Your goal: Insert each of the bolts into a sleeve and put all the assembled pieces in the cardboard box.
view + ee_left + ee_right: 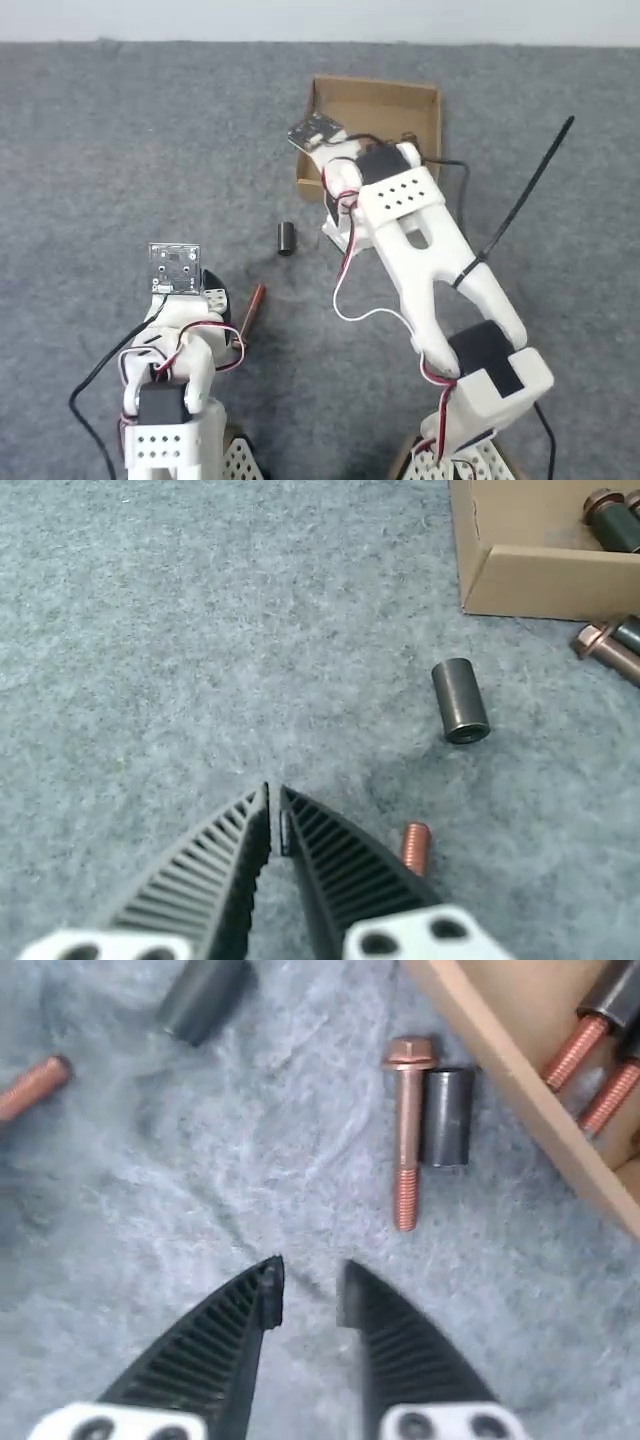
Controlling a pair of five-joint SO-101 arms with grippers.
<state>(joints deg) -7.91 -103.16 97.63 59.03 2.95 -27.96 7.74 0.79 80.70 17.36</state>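
A copper bolt (407,1130) lies on the grey carpet (120,150), touching a dark sleeve (447,1115) just beside the cardboard box (520,1095), which holds assembled pieces (590,1035). The right gripper (308,1285) hovers near this pair, its jaws slightly apart and empty. A second sleeve (460,700) and a second bolt (415,847) lie apart from each other. The bolt is just beside the left gripper (274,795), whose jaws are together on nothing.

Grey carpeted tabletop (110,140), pale wall strip (300,18) behind
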